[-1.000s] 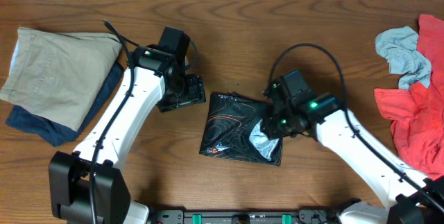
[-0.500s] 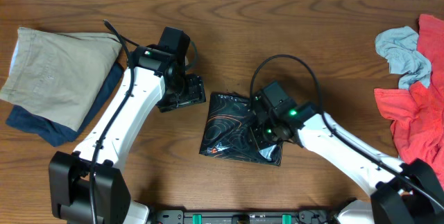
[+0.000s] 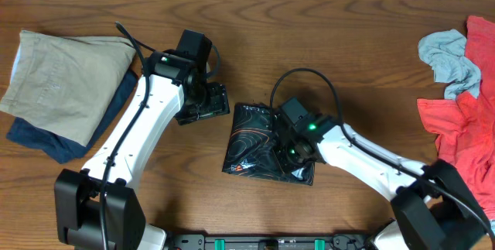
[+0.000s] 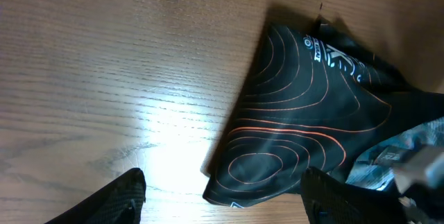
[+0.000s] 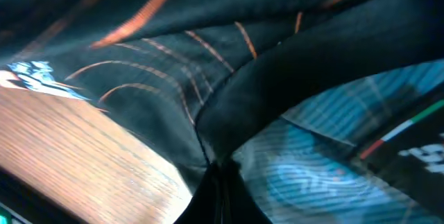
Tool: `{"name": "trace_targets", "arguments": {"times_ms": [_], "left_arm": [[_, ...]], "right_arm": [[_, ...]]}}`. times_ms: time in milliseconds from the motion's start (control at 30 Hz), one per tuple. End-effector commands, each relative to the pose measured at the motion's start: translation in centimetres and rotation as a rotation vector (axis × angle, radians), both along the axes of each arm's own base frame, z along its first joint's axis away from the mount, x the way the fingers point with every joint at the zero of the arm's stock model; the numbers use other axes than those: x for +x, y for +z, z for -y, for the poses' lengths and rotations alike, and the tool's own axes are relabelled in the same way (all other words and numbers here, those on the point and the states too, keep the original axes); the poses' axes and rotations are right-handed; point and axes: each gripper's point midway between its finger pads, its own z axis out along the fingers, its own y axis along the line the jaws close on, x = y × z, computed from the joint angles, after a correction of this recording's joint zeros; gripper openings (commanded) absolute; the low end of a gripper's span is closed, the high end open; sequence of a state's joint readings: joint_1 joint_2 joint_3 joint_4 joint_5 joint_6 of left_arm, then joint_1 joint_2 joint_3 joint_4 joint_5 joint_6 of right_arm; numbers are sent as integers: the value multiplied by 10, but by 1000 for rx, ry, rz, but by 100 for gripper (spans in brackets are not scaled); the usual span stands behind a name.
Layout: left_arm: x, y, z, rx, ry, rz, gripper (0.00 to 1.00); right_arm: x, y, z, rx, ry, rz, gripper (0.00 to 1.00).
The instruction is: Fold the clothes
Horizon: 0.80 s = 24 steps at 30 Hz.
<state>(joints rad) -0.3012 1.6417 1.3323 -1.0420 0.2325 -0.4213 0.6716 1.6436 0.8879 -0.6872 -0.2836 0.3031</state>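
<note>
The right gripper (image 3: 286,146) has slid left from the right edge of the jersey (image 3: 251,138) to its middle. It looks pinched on a fold and hides the pale lining. The jersey lies at frame centre, nearly folded. The left gripper (image 3: 205,104) gapes empty beside it.

My overhead feed is evenly lit and sharp, with only soft shadows. On the left wrist view a white glare washes out the table (image 4: 156,151); the left gripper (image 4: 225,197) has dark, blurred fingers (image 4: 118,200). My right wrist view is dim, the jersey (image 5: 159,92) smeared out of focus.
</note>
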Motion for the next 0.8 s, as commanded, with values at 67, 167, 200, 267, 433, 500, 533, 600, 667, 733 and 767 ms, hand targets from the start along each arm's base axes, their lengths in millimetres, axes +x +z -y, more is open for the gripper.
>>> {"name": "trace_targets", "arguments": {"times_ms": [67, 167, 200, 267, 433, 500, 533, 600, 667, 733, 767], "left_arm": [[-1, -4, -3, 14, 5, -12, 73], [-1, -4, -3, 14, 5, -11, 73], [-1, -4, -3, 13, 5, -11, 73], [-1, -4, -3, 13, 5, -10, 73], [-1, -4, -3, 13, 5, -12, 73], [-2, -4, -3, 14, 5, -14, 73], [-2, -4, -3, 14, 5, -14, 73], [-2, -4, -3, 14, 5, -14, 73], [-2, -4, -3, 14, 5, -14, 73], [-2, -4, -2, 14, 3, -12, 73], [-1, -4, -2, 12, 2, -9, 73]], "right_arm": [[-27, -5, 16, -72, 10, -110, 1], [-44, -5, 42, -188, -45, -191, 1], [-46, -5, 53, -236, -61, -203, 1], [-46, -6, 69, -310, -77, -194, 1], [-35, -8, 75, -337, -92, -146, 9], [-27, -9, 76, -347, -106, -110, 12], [-21, -10, 78, -361, -125, -84, 13], [-9, -11, 87, -408, -189, -29, 13], [0, -11, 97, -438, -251, -4, 13], [5, -11, 106, -452, -282, 0, 13], [7, -10, 111, -460, -300, -2, 13]]}}
